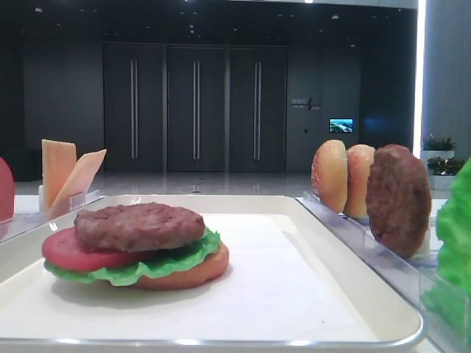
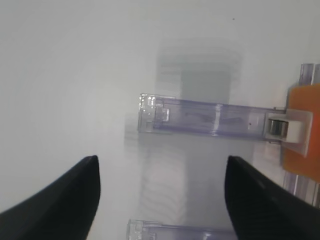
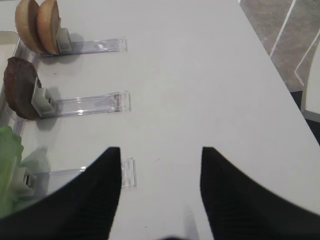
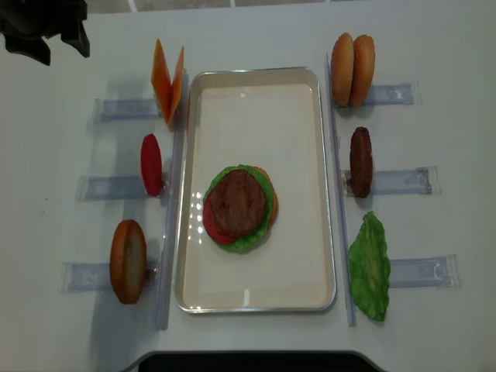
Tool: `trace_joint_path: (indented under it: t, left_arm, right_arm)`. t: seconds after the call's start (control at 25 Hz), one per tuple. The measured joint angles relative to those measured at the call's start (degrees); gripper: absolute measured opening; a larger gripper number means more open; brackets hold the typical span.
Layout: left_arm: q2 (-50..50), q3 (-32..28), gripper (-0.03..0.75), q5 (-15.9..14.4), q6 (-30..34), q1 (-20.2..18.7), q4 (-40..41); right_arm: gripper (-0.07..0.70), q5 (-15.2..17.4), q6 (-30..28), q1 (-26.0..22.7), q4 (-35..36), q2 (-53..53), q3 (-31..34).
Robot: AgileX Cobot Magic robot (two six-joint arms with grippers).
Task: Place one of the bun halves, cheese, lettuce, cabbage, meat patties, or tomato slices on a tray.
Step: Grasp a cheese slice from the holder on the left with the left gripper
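I've got the tray point(image 4: 256, 298) centred, with the stack of bun, lettuce, tomato and patty point(image 4: 237, 204) on it. Cheese point(image 4: 167, 80) stands racked just left of its top corner. My left gripper point(image 2: 160, 200) hovers spread, empty; right gripper point(image 3: 160, 175) likewise.

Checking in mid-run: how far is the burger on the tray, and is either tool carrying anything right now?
Done: the tray holds a bun half, lettuce, tomato slice and meat patty stacked. In hand: nothing; the left tool and right tool are open and empty. Left: the cheese stands in its rack, likely next.
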State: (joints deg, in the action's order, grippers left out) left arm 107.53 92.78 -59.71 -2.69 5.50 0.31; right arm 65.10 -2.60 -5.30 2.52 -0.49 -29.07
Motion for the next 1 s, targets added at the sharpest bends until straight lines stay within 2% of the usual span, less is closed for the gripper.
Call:
trace_joint_path:
  t: [0.16,0.4,0.52,0.84,1.0]
  left_arm:
    - [0.00,0.24,0.580,-1.11,-2.89,-2.87,0.73]
    - [0.00,0.29,0.580,0.24,-10.04,-13.31,1.37]
    - [0.00,0.66,0.580,0.77,-13.74,-16.49,1.49]
    - [0.93,3.16,0.580,1.60,-20.37,-21.47,2.28]
    - [2.35,3.27,0.580,2.29,-21.76,-22.11,2.34]
  right_arm:
    - [0.348,0.00,0.00,0.00,0.00,0.00,0.00]
    - [0.348,0.00,0.00,0.00,0.00,0.00,0.00]
    - [0.348,0.00,0.00,0.00,0.00,0.00,0.00]
    - [0.348,0.00,0.00,0.00,0.00,0.00,0.00]
    - [0.348,0.00,0.00,0.00,0.00,0.00,0.00]
